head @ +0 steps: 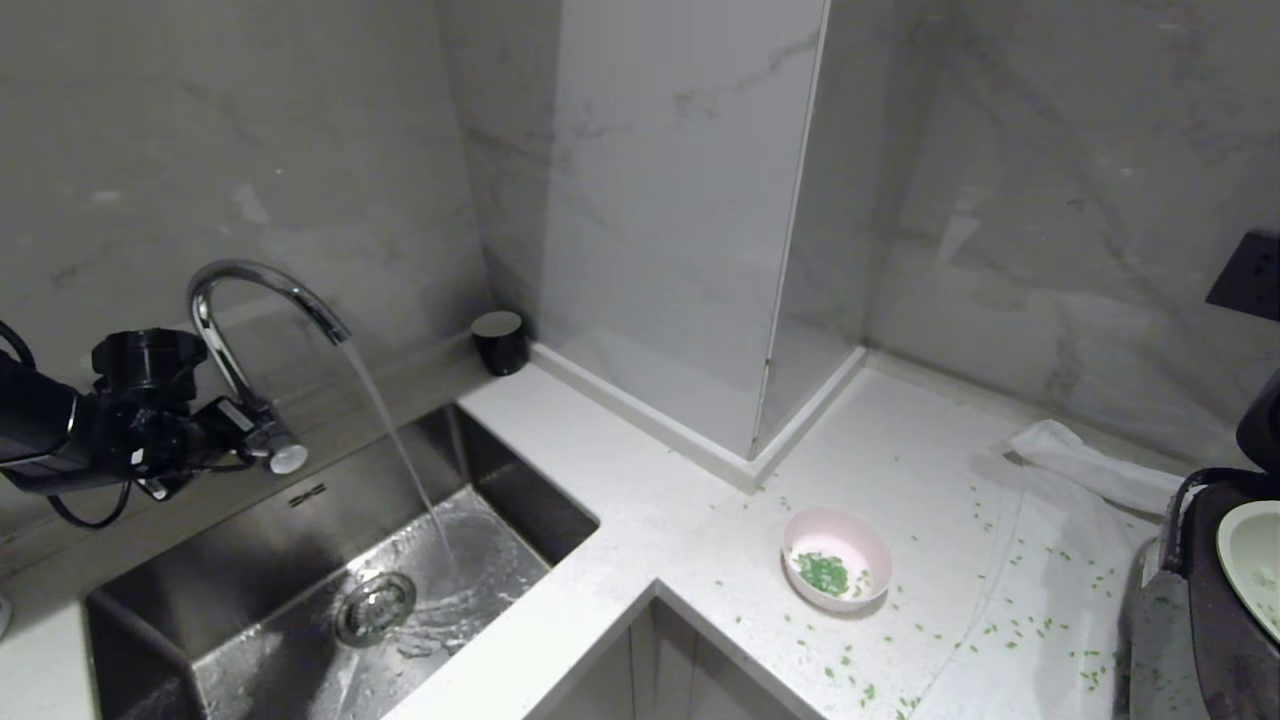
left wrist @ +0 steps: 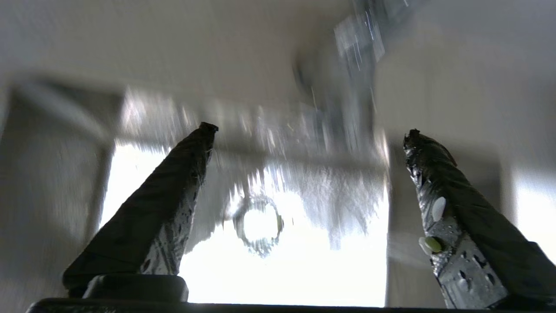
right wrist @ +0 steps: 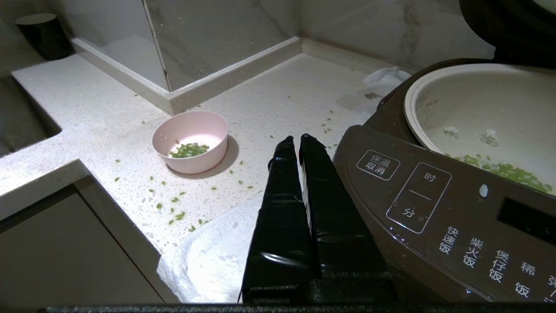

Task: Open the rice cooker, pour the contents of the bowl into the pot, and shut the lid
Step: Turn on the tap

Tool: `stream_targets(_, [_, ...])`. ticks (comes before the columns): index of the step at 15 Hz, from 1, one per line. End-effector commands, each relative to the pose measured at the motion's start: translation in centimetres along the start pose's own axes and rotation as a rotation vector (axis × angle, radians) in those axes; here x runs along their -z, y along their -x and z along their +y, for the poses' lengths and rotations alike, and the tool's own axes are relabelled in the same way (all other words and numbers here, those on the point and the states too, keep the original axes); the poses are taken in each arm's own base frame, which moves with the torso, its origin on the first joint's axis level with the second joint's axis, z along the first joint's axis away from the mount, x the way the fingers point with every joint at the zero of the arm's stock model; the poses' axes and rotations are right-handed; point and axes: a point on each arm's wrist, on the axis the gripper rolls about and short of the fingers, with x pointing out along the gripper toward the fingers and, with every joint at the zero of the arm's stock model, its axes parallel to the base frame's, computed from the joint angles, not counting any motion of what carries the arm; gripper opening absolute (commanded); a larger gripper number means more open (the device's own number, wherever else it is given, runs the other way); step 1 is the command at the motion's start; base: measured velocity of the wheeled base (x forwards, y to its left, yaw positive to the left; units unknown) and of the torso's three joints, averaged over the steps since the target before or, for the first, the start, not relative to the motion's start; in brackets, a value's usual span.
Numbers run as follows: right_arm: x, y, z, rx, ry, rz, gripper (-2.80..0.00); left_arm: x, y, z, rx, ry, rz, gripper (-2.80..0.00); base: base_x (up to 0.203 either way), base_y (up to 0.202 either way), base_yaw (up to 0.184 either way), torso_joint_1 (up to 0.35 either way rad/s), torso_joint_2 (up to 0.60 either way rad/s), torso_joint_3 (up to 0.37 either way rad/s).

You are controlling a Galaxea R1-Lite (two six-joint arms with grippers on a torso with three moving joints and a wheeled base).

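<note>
The pink bowl [head: 836,556] stands on the white counter with green contents [head: 822,573] in it; the right wrist view shows the bowl [right wrist: 190,141] too. The dark brown rice cooker [right wrist: 434,208] sits at the counter's right end with its lid [right wrist: 499,30] raised. Its pale pot [right wrist: 486,108] is uncovered and holds green bits. My right gripper [right wrist: 296,138] is shut and empty, just in front of the cooker's panel. My left gripper [left wrist: 310,130] is open and empty over the sink, and its arm [head: 130,420] reaches in by the faucet handle [head: 280,452].
Water runs from the faucet [head: 260,285] into the steel sink [head: 330,560]. A black cup [head: 499,340] stands at the back corner. A white cloth [head: 1080,500] lies beside the cooker. Green bits are scattered over the counter [head: 620,470] around the bowl.
</note>
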Motion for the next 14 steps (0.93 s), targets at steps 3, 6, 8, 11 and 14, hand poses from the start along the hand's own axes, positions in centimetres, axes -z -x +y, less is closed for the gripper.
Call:
stream_targets(3, [0.0,0.0,0.0,0.0,0.001,0.001,-2.8,0.7,8.3,1.8,0.237,-0.075,0.079,0.0,0.0,0.0,0.0,0.0,0.0,0.0])
stream_targets(6, [0.0,0.0,0.0,0.0,0.001,0.001,-2.8,2.7,11.3,3.2,0.368,-0.201,0.04,0.0,0.0,0.0,0.0,0.0,0.0,0.0])
stream_targets(8, [0.0,0.0,0.0,-0.001,0.001,0.001,-2.8,5.1,13.4,4.5,0.454,-0.28,0.036,0.0,0.0,0.0,0.0,0.0,0.0,0.0])
stream_targets(11, [0.0,0.0,0.0,0.0,0.001,0.001,-2.8,7.0,17.3,6.1,0.64,-0.369,-0.076,-2.8,0.0,0.0,0.0,0.0,0.0,0.0])
stream_targets(14, [0.0,0.0,0.0,0.0,0.001,0.001,-2.8,6.7,21.2,6.8,0.756,-0.433,-0.228,-2.8,0.0,0.0,0.0,0.0,0.0,0.0])
